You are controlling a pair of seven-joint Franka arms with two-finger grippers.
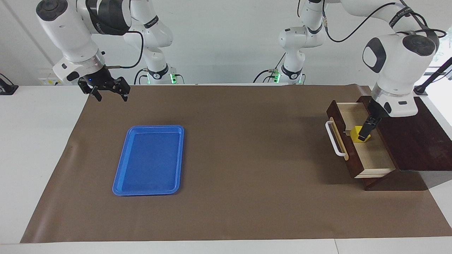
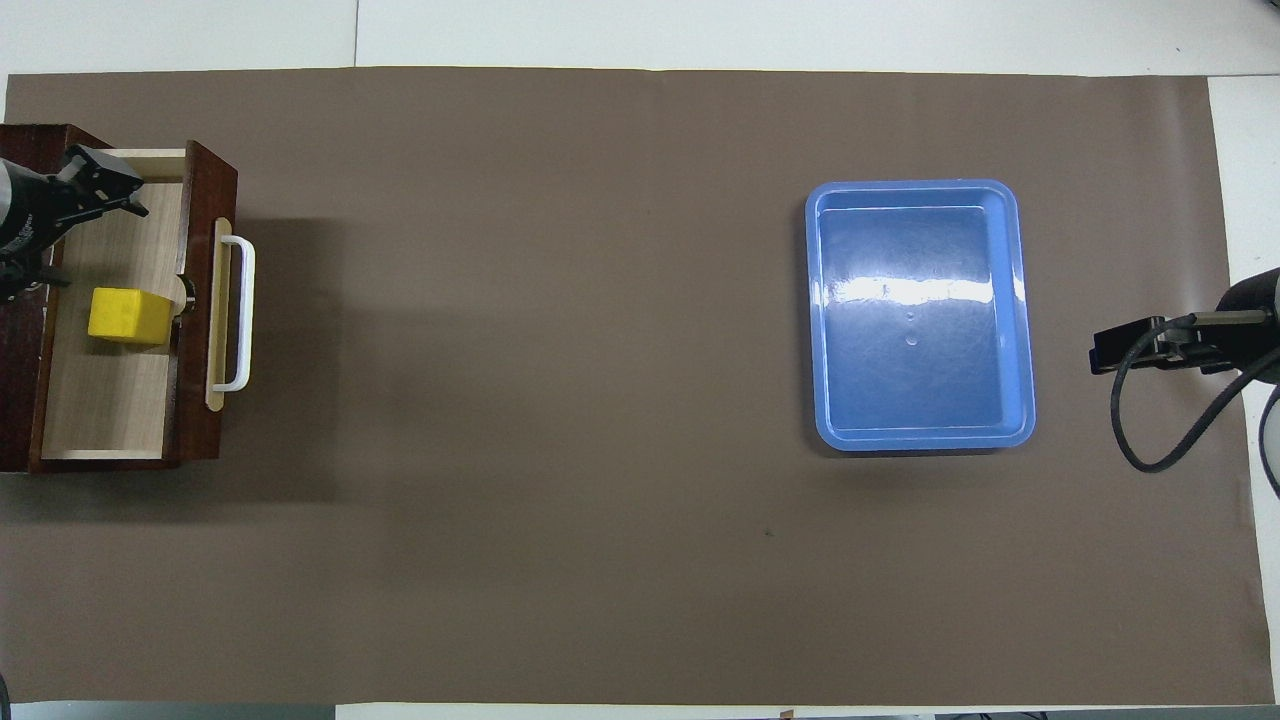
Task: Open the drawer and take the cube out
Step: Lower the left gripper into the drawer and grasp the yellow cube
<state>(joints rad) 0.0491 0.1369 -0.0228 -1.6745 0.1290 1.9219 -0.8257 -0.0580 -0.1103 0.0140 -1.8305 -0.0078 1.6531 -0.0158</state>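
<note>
The drawer (image 1: 367,155) (image 2: 110,400) is standing pulled out of its dark box (image 1: 409,141) at the left arm's end of the worktop (image 1: 35,141). Its white handle (image 1: 334,138) (image 2: 238,312) is facing the middle of the brown mat (image 1: 247,158). The cube (image 1: 354,133) (image 2: 128,316) is sitting on the pale drawer floor, close against the inside of the drawer front and about midway along it.

The left claw (image 1: 363,134) (image 2: 118,190) is hanging over the open drawer, pointing down from the arm's wrist above the box. In the facing view its tip is overlapping the cube. From overhead it is showing over the part of the drawer farther from the robots than the cube. It is not touching the cube, and it is spread wide.

The blue tray (image 1: 148,160) (image 2: 915,320) is lying flat on the mat toward the right arm's end, well apart from the drawer, with nothing in it.

The right arm is waiting — its claw (image 1: 107,90) (image 2: 1100,352) is hovering spread wide, gripping nothing, over the mat's edge at the right arm's end.
</note>
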